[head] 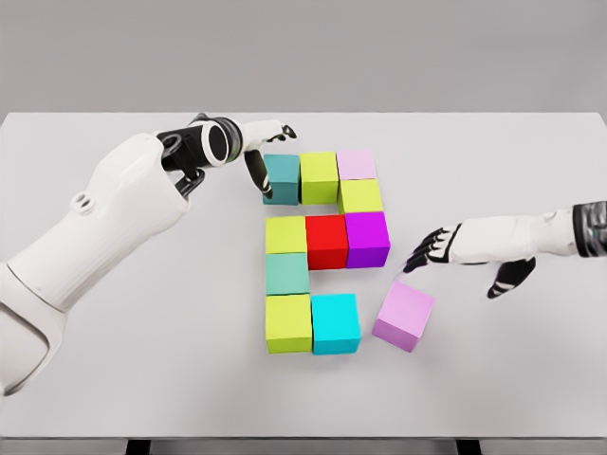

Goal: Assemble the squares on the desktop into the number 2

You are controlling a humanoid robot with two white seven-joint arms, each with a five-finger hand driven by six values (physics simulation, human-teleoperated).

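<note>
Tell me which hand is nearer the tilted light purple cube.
Right. The right hand hovers just above and right of the light purple cube; the left hand is far off, beside the teal cube at the top row.

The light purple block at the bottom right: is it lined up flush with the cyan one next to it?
No. The light purple block sits turned at an angle with a gap between it and the cyan block.

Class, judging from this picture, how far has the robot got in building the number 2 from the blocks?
Done: ten blocks form the top row, right side, middle row, left side and most of the bottom row, ending at the cyan block. In hand: nothing gripped; the right hand hovers open above the tilted lilac block, the left hand is by the teal block. Left: square the lilac block against the cyan one.
</note>
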